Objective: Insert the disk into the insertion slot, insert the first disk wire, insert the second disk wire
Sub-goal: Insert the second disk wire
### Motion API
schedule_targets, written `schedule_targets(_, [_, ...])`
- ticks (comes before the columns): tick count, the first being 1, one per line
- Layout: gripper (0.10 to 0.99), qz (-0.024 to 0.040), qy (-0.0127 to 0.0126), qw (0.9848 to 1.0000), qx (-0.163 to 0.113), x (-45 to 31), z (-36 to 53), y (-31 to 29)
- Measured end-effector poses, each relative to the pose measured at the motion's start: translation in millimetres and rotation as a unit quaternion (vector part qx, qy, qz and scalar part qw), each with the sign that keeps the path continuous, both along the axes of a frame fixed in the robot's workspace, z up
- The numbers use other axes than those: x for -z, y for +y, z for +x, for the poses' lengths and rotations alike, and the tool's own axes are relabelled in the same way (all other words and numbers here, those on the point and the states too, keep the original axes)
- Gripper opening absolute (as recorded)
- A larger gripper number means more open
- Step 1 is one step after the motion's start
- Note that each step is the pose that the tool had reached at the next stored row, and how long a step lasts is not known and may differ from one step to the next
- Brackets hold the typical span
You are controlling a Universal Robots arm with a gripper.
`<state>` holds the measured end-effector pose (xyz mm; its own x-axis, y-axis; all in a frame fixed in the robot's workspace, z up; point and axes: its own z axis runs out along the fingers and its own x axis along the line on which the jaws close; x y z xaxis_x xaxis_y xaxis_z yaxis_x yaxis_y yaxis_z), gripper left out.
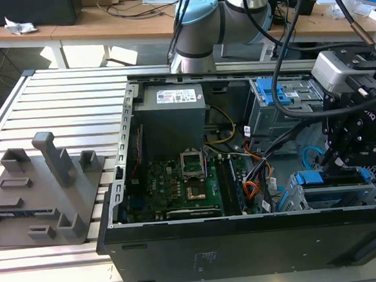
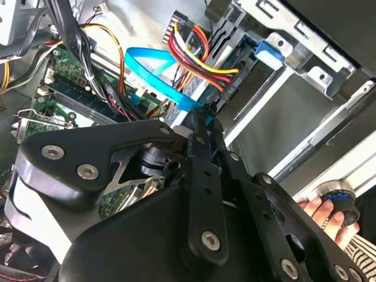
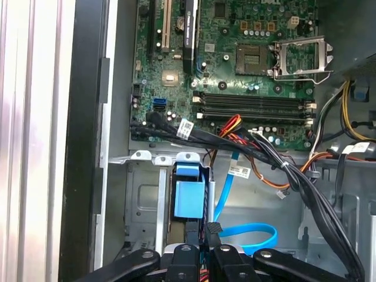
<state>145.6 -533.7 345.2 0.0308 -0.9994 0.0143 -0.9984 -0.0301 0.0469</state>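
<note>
Hovering over the open computer case [image 1: 182,244], at the exterior view's right end, the gripper [image 1: 344,162] sits just above the insertion slot [image 1: 295,201]. Jaw state: drawn together to a narrow gap in both wrist views; something is most likely pinched between the tips.

Item, disk: seated in the light grey perforated cage; its bright blue carrier [image 1: 310,177] shows along the cage top in the exterior view, and its blue end face [image 3: 189,197] stands directly ahead of the gripper [image 3: 200,235] in the first wrist view.

Item, second disk wire [image 3: 249,238]: light-blue flat cable, looping beside the fingertips in the first wrist view; in the second wrist view the same cable [image 2: 150,73] arcs just beyond the gripper [image 2: 202,114].

Item, first disk wire [image 2: 197,61]: red, yellow and orange strands running to a plug near the drive end in the second wrist view.

Item, motherboard [image 1: 171,181]: green, on the case floor, with an open CPU socket [image 3: 299,56].

Item, power supply [image 1: 173,113]: grey box at the case's far wall.

Item, taller bay with blue latch [image 1: 278,96]: behind the gripper.

Item, grey fixture [image 1: 43,190]: on the slatted table [image 1: 63,104], well apart at the exterior view's left.

Item, a person's hand [image 2: 323,211]: on a round knob at the edge of the second wrist view.
</note>
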Motion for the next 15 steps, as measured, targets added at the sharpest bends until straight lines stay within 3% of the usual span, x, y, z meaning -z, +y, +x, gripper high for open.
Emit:
schedule_targets(4, [0.161,0.0000,0.0001,1.0000,0.000,1.9,3.9,0.0])
schedule_targets(15, [0.161,-0.0003,0.0001,1.0000,0.000,8.5,4.5,-2.4])
